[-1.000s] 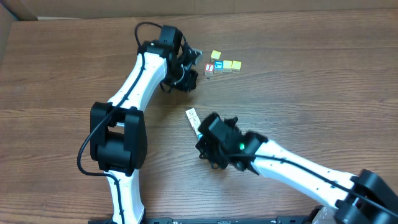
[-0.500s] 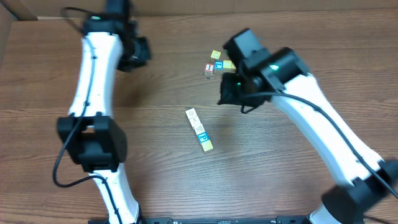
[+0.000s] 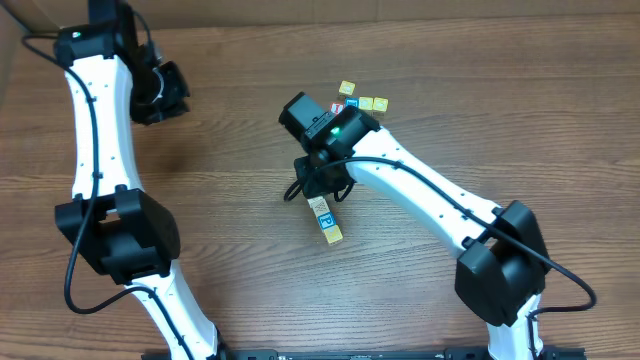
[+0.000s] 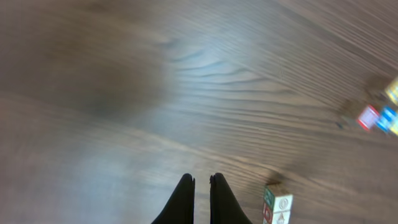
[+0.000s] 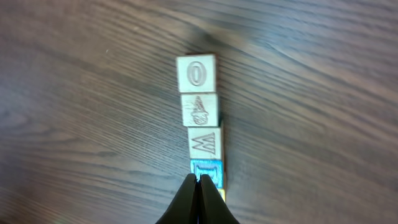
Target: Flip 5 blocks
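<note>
Overhead view is showing a row of five tiny pale wooden alphabet cubes [image 3: 327, 222] lying side by side near the middle of the brown wood-grain tabletop [image 3: 520, 110]. The row is running diagonally, and the white right arm [image 3: 420, 190] is reaching over its far end and hiding part of it. Right wrist view is showing the right jaws pressed together, holding nothing, with their tips hanging over the blue-faced cube [image 5: 206, 168]. Whether the tips are touching that face I cannot tell. Beyond it the M cube [image 5: 205, 144], a picture cube [image 5: 199, 110] and the O cube [image 5: 197, 73] are lining up, each touching the next. The left jaws are sitting closed and empty over bare wood at the far left, well apart from the row. A loose cluster of coloured cubes [image 3: 358, 102] is resting just beyond the right arm.
</note>
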You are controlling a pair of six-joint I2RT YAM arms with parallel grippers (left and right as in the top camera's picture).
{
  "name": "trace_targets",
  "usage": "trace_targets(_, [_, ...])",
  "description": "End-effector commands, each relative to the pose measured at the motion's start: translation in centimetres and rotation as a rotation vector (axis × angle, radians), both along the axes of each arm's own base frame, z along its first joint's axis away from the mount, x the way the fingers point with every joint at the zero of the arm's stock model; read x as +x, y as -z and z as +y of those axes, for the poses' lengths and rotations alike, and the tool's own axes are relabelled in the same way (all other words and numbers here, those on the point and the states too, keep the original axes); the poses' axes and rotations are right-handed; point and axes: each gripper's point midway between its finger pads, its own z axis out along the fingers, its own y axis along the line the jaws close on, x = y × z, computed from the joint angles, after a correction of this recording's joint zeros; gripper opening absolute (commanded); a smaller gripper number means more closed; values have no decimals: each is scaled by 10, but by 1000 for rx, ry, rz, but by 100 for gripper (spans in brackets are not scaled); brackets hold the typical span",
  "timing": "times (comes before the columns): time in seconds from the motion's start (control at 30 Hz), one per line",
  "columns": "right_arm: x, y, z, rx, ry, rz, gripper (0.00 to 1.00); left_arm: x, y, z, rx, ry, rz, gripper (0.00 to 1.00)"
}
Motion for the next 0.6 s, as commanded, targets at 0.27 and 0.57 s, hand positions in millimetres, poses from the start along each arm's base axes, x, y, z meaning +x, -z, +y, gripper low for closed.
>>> trace_targets(0.27, [-47, -43, -85, -117, 702, 205, 4, -4, 39, -149, 5, 663, -97, 4])
trace_targets(0.57, [-114, -2, -75, -27, 820, 263, 4, -8, 77, -191, 130, 849, -124, 5])
